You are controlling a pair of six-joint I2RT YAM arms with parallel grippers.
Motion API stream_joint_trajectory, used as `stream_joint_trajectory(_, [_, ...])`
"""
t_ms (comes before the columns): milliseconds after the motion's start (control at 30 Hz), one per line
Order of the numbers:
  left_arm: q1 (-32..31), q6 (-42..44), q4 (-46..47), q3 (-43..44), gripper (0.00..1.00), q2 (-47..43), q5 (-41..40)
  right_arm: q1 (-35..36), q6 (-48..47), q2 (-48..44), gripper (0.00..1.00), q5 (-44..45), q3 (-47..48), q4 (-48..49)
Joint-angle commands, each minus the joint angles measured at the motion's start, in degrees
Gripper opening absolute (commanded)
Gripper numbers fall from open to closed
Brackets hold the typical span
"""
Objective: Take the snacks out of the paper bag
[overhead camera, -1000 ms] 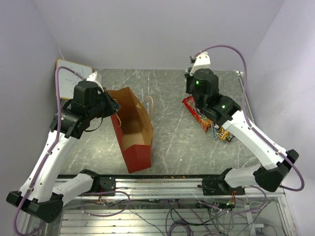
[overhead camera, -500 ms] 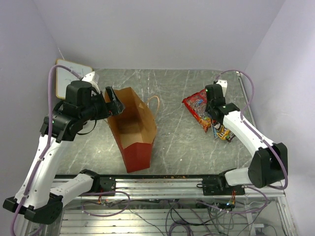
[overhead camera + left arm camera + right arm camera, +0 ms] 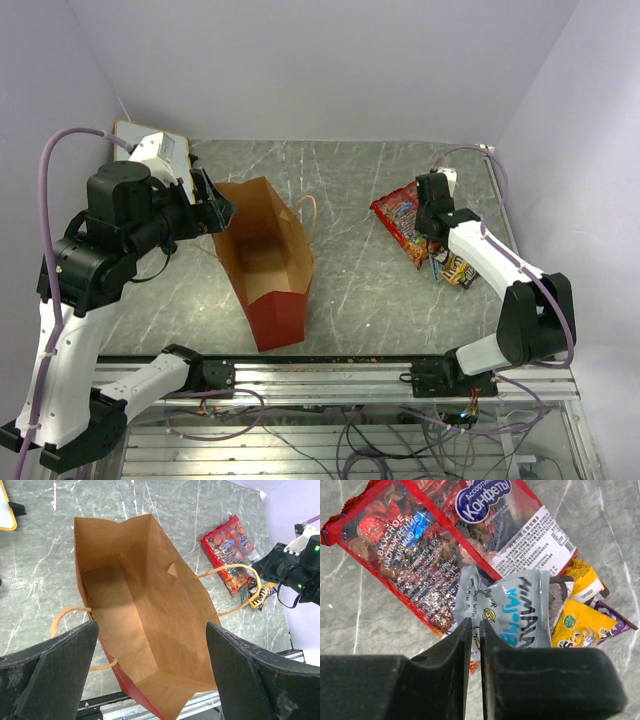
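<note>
Top external view: the paper bag [image 3: 265, 260] stands left of centre on the grey marbled table [image 3: 350, 300], red outside, mouth open upward, one thin loop handle [image 3: 305, 215] sticking out toward the right. The left gripper [image 3: 212, 205] hangs over the bag's far left rim with its fingers spread wide; in the left wrist view both dark fingers [image 3: 47, 672] frame the bag [image 3: 145, 630], whose brown lining shows down to the bottom. The left arm hides part of the white board [image 3: 130, 135] in the far left corner. The snacks lie well apart from the bag, at the right side of the table: a big red packet [image 3: 398, 220] with small packs [image 3: 455, 268] just beside it, partly covered by the right arm. The right gripper [image 3: 475, 630] sits low over this pile, its jaws drawn to a thin slit, tips at the edge of a silvery-blue pack [image 3: 517, 607] that lies on the red packet [image 3: 420, 555]; whether it pinches that pack, I cannot tell. A yellow pack [image 3: 575, 627] touches the silvery one's right side, and a purple pack lies beyond it.
</note>
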Motion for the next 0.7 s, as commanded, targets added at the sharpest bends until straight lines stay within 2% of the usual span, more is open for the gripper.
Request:
stream_joint_trajectory(0, [0.2, 1.2, -1.7, 2.8, 0.99, 0.4, -0.2, -0.4, -2.6, 0.5, 0.19, -2.0, -0.3, 0.5])
stream_joint_trajectory(100, [0.2, 1.6, -1.7, 3.2, 0.99, 0.3, 0.2, -0.3, -4.0, 0.5, 0.43, -3.6, -1.8, -1.7])
stream_joint_trajectory(233, [0.2, 1.8, -1.6, 2.8, 0.98, 0.2, -0.6, -0.3, -5.1, -0.8, 0.53, -4.3, -1.1, -4.9])
stream_joint_trajectory(300, [0.2, 1.8, -1.6, 3.3, 0.98, 0.7, -0.9, 0.1, -5.1, -1.8, 0.6, -5.6, 2.4, -7.9])
stream_joint_trajectory(333, [0.2, 1.5, -1.5, 3.6, 0.98, 0.8, -0.9, 0.6, -4.4, -2.2, 0.66, -5.9, 4.1, -9.7])
stream_joint_trajectory(433, [0.2, -0.1, -0.4, 3.7, 0.98, 1.0, -0.3, 2.5, -0.3, -2.9, 0.97, -7.5, 11.5, -16.9])
stream_joint_trajectory(533, [0.3, -2.4, 0.6, 3.6, 0.98, 1.3, 1.0, 3.2, 4.5, -2.7, 1.0, -13.4, 18.7, -25.4])
stream_joint_trajectory(667, [0.3, -4.7, 2.1, 4.1, 0.98, 1.6, 1.5, 3.5, 4.7, -3.8, 1.0, -22.8, 27.7, -35.6])
